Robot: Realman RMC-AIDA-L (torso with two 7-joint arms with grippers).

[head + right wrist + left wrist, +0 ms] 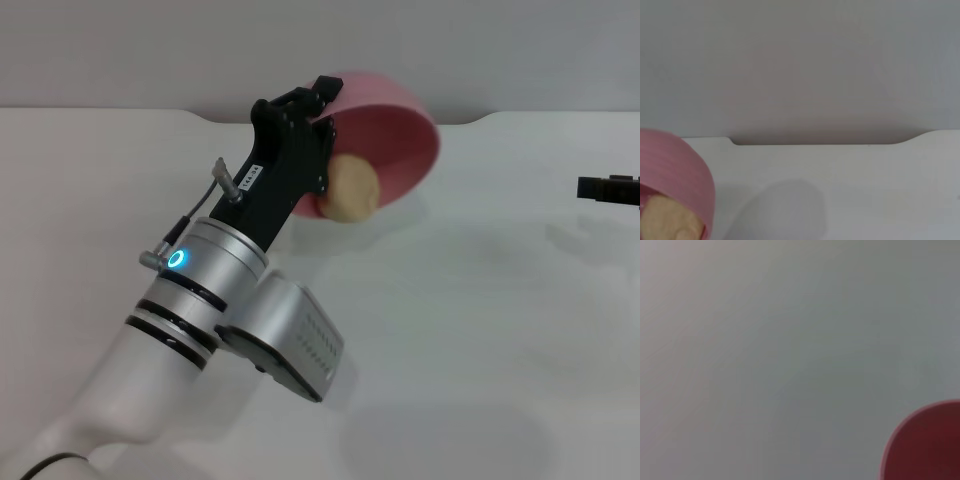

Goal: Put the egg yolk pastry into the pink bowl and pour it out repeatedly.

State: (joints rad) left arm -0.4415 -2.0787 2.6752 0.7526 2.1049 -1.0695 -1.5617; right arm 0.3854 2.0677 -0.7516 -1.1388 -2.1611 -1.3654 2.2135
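Left gripper (322, 100) at centre-left, fingers clamped on far rim of pink bowl (400, 120), bowl lifted off white table (480, 330) and tipped on its side, mouth facing near-left, likely for pouring. Egg yolk pastry (350, 188) sits at low lip, about to roll out. Right gripper (608, 188) parked at far right edge; finger state: cannot tell.

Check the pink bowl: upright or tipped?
Tipped. The left gripper holds the pink bowl by its rim, mouth turned sideways toward the table, with the egg yolk pastry at its lower lip.
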